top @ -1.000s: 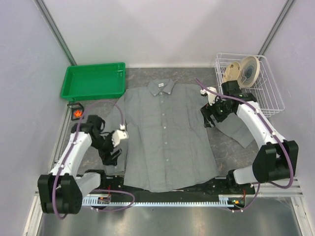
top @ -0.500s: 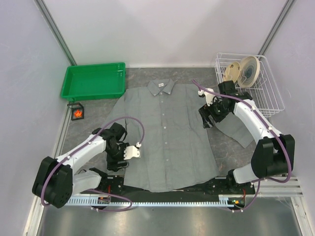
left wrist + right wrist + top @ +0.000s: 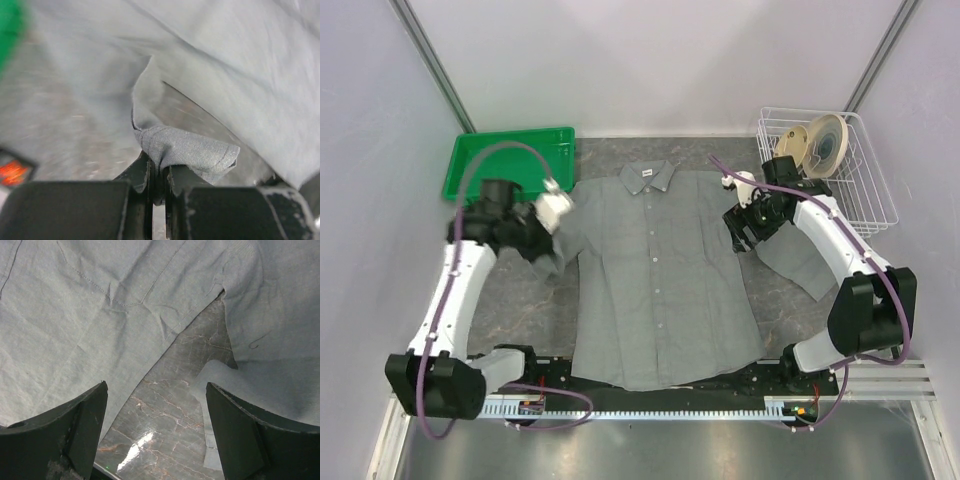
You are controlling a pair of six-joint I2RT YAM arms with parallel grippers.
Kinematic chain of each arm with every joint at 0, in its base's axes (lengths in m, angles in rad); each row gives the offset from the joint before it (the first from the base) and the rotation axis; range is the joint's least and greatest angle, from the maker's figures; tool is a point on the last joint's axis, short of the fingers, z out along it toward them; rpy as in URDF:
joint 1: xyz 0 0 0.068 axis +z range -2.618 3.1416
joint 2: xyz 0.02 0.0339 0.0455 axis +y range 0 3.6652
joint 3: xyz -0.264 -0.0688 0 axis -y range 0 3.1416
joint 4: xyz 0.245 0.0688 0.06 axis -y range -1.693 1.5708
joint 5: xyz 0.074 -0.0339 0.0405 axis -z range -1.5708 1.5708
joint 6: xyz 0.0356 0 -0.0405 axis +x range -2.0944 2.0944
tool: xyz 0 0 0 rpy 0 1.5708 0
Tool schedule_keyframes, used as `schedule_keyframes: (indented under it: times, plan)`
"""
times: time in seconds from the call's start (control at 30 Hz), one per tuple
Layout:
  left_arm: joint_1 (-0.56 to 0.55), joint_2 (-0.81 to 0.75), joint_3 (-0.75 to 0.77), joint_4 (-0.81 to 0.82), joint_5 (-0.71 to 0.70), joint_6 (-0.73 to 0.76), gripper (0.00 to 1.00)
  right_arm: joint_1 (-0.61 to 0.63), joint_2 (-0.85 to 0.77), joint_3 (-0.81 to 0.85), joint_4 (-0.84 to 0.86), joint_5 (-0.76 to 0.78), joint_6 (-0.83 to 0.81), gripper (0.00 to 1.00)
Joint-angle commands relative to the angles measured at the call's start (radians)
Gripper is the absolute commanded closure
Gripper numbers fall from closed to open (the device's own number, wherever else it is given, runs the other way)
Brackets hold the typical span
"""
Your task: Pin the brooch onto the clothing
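Note:
The clothing (image 3: 660,270), a grey button-up shirt, lies flat on the table with its collar toward the back. My left gripper (image 3: 546,258) is at the shirt's left sleeve. In the left wrist view that gripper (image 3: 157,172) is shut on a folded bit of the grey sleeve (image 3: 190,147), lifted off the table. The brooch (image 3: 14,171) shows as a blurred orange-red spot on a dark backing at that view's lower left; my left arm hides it in the top view. My right gripper (image 3: 740,240) (image 3: 156,390) stands open above bare table between shirt body (image 3: 75,315) and right sleeve (image 3: 280,355).
A green tray (image 3: 510,165) sits at the back left, close behind my left arm. A white wire basket (image 3: 865,200) holding a pale round roll (image 3: 820,140) stands at the back right. The marble tabletop (image 3: 510,300) shows to the left of the shirt.
My left arm swung from the shirt's lower left side back toward the green tray, and its gripper went from open to shut on the sleeve. The right arm barely moved.

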Motion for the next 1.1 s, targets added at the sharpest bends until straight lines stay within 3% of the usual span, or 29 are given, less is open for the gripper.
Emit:
schedule_keyframes:
  times: [0.0, 0.13, 0.3, 0.53, 0.77, 1.07]
  plan:
    - [0.300, 0.026, 0.267, -0.062, 0.202, -0.234, 0.98, 0.003, 0.017, 0.063, 0.001, -0.002, 0.005, 0.13]
    - [0.500, 0.029, 0.356, -0.044, 0.198, -0.354, 0.98, 0.003, 0.040, 0.083, -0.001, -0.010, 0.007, 0.13]
    - [0.671, 0.028, 0.366, -0.014, 0.037, -0.469, 0.98, 0.003, 0.054, 0.098, 0.001, -0.016, 0.003, 0.14]
    - [0.740, 0.003, 0.292, 0.038, -0.159, -0.471, 0.98, 0.003, 0.066, 0.100, 0.001, -0.016, -0.006, 0.13]
    - [0.775, 0.025, 0.196, 0.018, -0.239, -0.445, 0.98, 0.001, 0.080, 0.107, 0.001, -0.013, -0.010, 0.14]
    - [0.804, 0.058, 0.084, 0.117, -0.313, -0.408, 0.98, 0.001, 0.105, 0.130, 0.007, -0.019, -0.009, 0.13]
